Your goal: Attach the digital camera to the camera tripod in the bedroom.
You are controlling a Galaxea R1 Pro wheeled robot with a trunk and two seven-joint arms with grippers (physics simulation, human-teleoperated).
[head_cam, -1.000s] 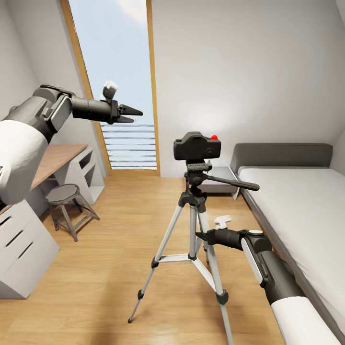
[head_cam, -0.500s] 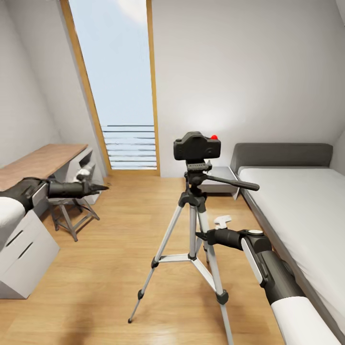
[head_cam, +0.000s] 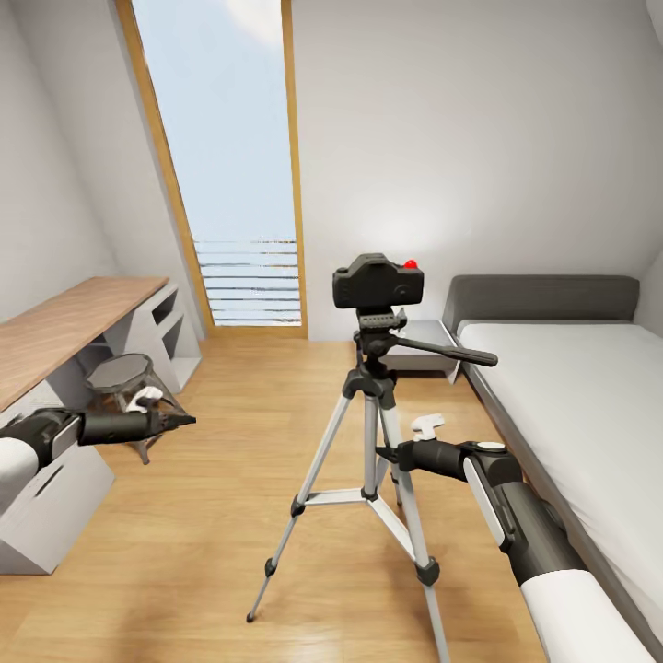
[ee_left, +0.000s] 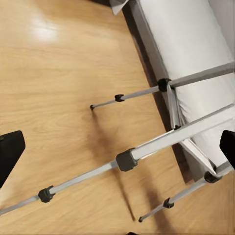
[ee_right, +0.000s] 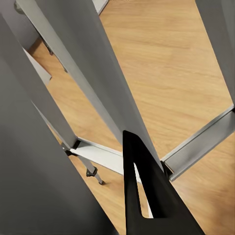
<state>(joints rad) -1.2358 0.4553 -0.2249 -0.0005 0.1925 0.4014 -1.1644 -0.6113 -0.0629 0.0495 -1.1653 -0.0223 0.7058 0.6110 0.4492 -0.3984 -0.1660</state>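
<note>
While the small boxy black digital camera [head_cam: 378, 281] sits atop the silver-legged camera tripod [head_cam: 370, 440], the left gripper [head_cam: 184, 421] reaches low, fingers spread; the right gripper [head_cam: 385, 452], state unclear, touches a leg.

Right tool [head_cam: 385, 453] tips hidden behind camera tripod [head_cam: 371, 433] leg; front foot cut off.

Wooden desk [head_cam: 64, 322], round stool [head_cam: 118, 372]

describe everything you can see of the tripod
The tripod stands upright on the wood floor beside the bed. It has three silver-grey legs with black joints and feet, spread and braced at mid-height. Its black head has a long pan handle pointing toward the bed and carries the camera. The right hand sits against a leg.
</note>
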